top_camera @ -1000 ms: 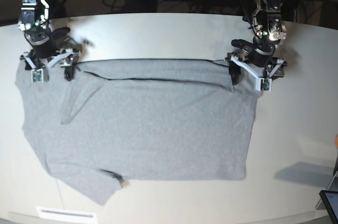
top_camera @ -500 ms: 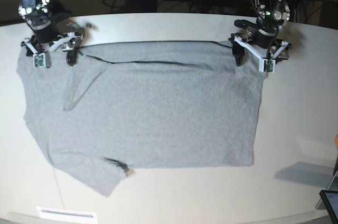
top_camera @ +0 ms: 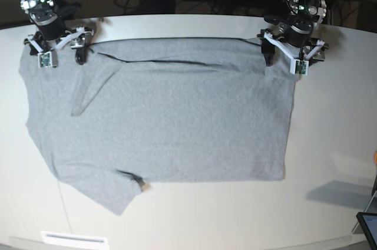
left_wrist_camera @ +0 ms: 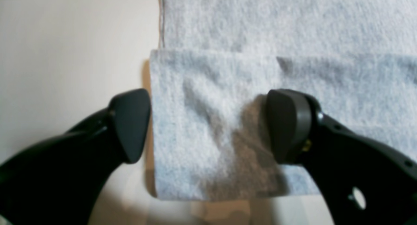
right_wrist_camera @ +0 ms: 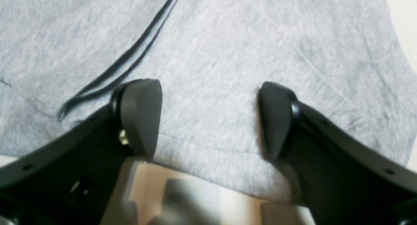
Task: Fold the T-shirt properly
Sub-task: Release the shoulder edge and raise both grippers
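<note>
So the T-shirt (top_camera: 165, 120) is lying plain side up on the white table (top_camera: 336, 120), spread wide, with one sleeve poking out at the near corner. Left gripper (left_wrist_camera: 208, 127) sits over a far corner of it, jaws spread wide, one fingertip (left_wrist_camera: 130, 124) off the cloth edge, gripping nothing. Right gripper (right_wrist_camera: 208, 120) is over the other far corner, also spread apart with cloth lying flat between the tips, nothing pinched.

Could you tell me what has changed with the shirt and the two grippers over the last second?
Both grippers, left gripper and right gripper, moved toward the table's far edge, and the T-shirt's far edge moved with them, stretching it flatter. Both jaws stayed open, and the near sleeve slid the same way.
</note>
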`<control>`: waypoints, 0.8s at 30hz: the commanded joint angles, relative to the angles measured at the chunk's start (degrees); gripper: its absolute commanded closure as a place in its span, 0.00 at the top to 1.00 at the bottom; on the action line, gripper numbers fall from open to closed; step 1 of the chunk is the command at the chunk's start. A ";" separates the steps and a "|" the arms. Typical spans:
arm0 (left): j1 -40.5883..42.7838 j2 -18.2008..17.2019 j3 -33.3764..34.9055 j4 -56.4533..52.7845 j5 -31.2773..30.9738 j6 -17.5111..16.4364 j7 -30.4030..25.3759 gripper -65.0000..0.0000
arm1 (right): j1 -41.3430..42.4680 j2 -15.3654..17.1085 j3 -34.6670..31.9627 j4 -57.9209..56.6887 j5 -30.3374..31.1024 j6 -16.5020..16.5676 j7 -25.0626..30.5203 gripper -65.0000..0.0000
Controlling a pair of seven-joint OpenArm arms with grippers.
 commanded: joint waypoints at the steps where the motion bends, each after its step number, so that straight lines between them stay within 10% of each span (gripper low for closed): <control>1: 0.24 -0.46 -0.30 1.79 0.47 0.62 -0.69 0.83 | -0.69 0.16 0.06 -0.07 -0.49 0.26 -3.71 0.69; 24: -0.29 -0.29 -0.39 8.64 -0.06 0.70 -0.51 0.83 | 0.45 0.07 2.87 15.67 -0.40 0.35 -8.98 0.69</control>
